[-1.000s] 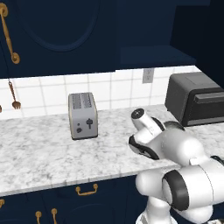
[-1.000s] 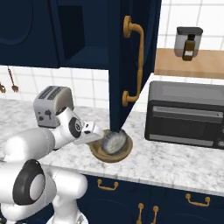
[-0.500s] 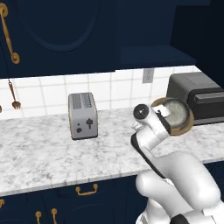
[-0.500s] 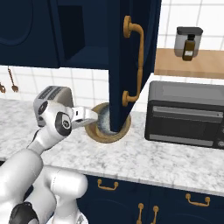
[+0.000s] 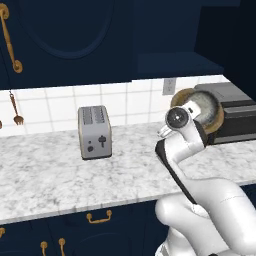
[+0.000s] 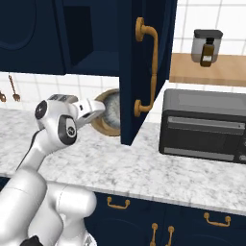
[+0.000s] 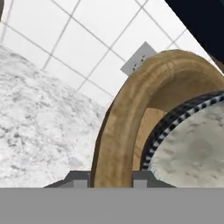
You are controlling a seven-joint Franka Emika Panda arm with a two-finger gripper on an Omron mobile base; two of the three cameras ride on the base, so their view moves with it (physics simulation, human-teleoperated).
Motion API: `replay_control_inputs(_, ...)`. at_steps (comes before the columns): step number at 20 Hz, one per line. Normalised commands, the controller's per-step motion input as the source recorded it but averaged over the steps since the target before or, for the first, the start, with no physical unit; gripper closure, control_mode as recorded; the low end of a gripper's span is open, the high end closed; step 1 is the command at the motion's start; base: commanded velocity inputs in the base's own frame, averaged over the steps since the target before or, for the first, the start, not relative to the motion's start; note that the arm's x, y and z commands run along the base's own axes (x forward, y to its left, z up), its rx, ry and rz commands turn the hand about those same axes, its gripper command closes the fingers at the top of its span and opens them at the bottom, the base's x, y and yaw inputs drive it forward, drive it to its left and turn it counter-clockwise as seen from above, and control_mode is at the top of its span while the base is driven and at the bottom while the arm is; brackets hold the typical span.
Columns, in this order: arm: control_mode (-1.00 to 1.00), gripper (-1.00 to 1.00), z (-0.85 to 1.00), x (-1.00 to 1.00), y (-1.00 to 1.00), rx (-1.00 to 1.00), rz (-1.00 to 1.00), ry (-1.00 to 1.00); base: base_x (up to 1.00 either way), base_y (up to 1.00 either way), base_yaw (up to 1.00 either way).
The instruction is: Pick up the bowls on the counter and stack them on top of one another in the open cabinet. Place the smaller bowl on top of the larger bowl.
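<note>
The white arm's gripper (image 7: 111,178) now carries the wide tan wooden bowl (image 7: 127,113), with the small grey speckled bowl (image 7: 192,140) nested inside, tipped on edge, higher above the marbled counter (image 5: 45,175).

White tiled wall (image 5: 55,107); toaster (image 5: 94,132); black oven (image 6: 205,126); wooden shelf (image 6: 206,70).

Pincer (image 7: 111,180) astride the larger bowl (image 7: 124,113) rim — smaller bowl (image 7: 192,144) nested inside — tiled wall (image 7: 78,39) behind

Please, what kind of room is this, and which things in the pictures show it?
Most likely a home kitchen, rendered in simulation. A toaster stands on a marbled counter before a white tiled wall, with navy cabinets above and a dark toaster oven beside.
</note>
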Motion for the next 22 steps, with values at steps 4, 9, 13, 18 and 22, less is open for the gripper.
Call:
replay_control_inputs(4,-1.00,1.00,1.00,-0.23,0.25,-0.11,0.16,0.00,0.00,0.00,0.00)
replay_control_inputs(9,-1.00,1.00,1.00,-0.10,0.29,-0.10,0.16,0.00,0.00,0.00,0.00)
replay_control_inputs(13,-1.00,1.00,1.00,0.02,0.03,-0.03,0.17,0.00,0.00,0.00,0.00)
replay_control_inputs(18,-1.00,1.00,0.99,0.77,0.00,0.00,0.21,0.00,0.00,0.00,0.00)
replay_control_inputs(22,-1.00,1.00,0.42,1.00,0.00,-0.01,0.22,0.00,0.00,0.00,0.00)
